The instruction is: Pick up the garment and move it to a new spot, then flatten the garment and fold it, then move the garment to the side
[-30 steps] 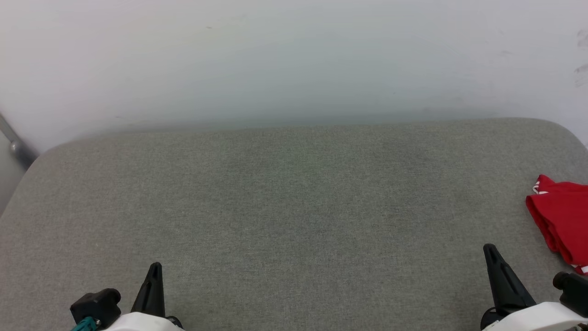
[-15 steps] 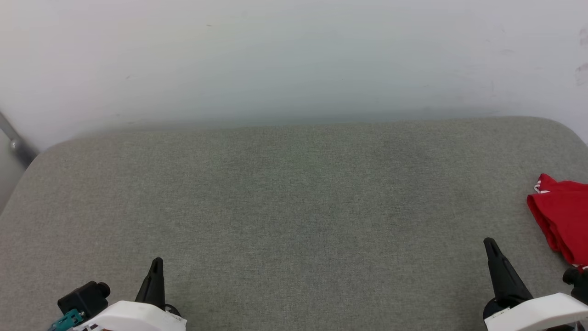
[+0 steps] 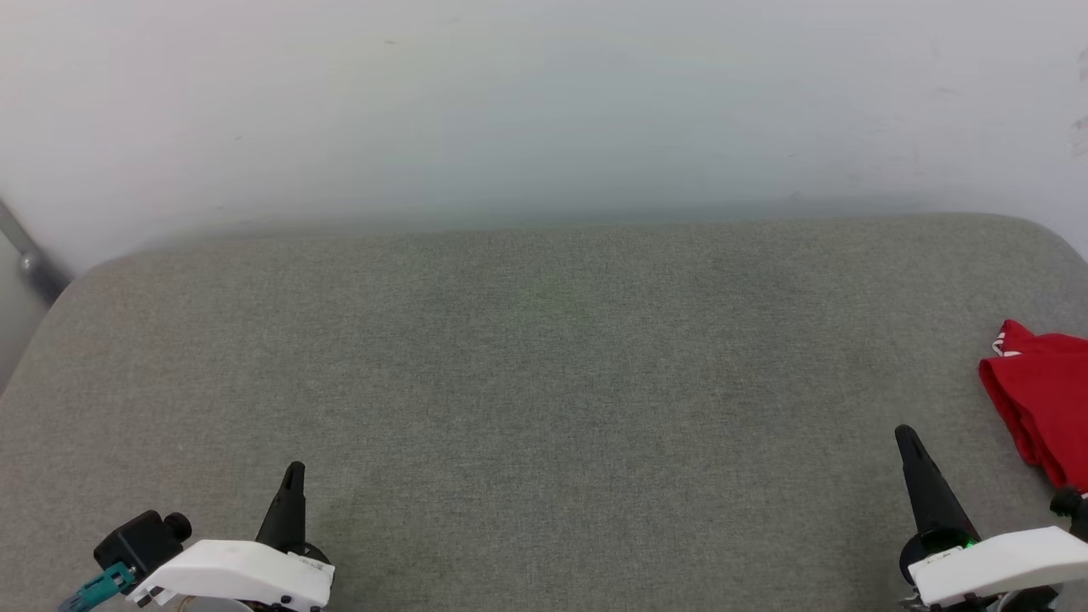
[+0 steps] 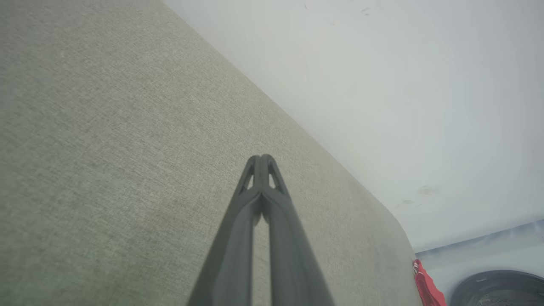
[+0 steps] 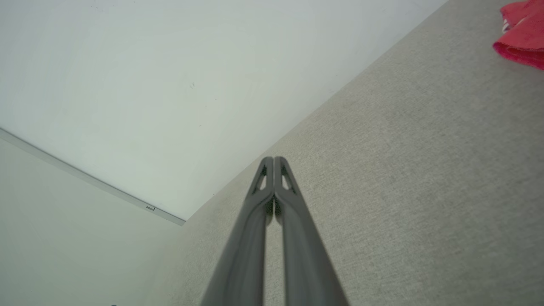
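We find the red jersey garment [image 3: 1039,395] lying folded over in layers at the far right side of the grey woven-fabric table [image 3: 544,357], where the head view's right border cuts it off. A small patch of red-and-white striped trim shows at its far upper corner. Any lettering or numbers are hidden in the folds. In the right wrist view the garment sits in the upper right corner, flat on the fabric and apart from the fingers.

The right hand [image 3: 906,439] hovers near the garment, toward the robot and inward of it, without touching it. Its two long dark fingers are pressed together and grip nothing. The left hand [image 3: 293,473] is at the lower left of the head view, well apart from the garment, its fingers likewise pressed together and empty.

A plain pale wall [image 3: 544,110] runs behind the table's far edge. In the left wrist view a dark round object [image 4: 499,289] shows beyond the table's rounded corner; we cannot identify it.
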Tool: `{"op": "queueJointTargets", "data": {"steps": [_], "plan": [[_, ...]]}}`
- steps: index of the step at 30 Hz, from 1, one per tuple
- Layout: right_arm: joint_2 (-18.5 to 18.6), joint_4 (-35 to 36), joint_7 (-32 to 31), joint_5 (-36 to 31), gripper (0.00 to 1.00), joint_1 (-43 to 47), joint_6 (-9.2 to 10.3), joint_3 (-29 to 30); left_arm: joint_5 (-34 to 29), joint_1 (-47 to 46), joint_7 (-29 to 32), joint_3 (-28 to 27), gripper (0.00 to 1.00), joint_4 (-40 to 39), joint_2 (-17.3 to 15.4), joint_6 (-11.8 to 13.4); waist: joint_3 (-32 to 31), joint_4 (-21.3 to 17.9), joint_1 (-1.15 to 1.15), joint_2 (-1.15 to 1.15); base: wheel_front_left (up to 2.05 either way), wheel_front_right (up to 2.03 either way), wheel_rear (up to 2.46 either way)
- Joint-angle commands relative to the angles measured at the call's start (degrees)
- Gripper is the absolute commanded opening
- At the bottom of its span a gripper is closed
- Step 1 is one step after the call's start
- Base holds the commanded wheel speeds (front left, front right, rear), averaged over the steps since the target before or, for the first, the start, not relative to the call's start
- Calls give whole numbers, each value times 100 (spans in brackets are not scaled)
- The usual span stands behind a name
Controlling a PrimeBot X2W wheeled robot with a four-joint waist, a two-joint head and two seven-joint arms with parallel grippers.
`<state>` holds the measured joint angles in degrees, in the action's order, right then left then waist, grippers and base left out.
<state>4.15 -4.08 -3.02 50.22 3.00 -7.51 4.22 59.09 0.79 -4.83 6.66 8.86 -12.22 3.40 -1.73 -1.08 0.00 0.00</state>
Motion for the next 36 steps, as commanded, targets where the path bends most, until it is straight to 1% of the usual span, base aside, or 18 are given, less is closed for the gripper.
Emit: {"op": "queueJointTargets", "data": {"steps": [1,20,36], "plan": [[-1,26,-4,144,0,-175,1,18,110,-151,21,-80,0,-32,-11,-55,2,1,0,0,0,0,0],[-29,-285,-99,1405,0,-412,1,69,1125,-328,334,-428,0,128,257,-377,47,27,0,0,0,0,0],[-52,-510,-171,2299,0,-597,1,111,1845,-457,565,-682,0,253,451,-610,84,48,0,0,0,0,0]]}}
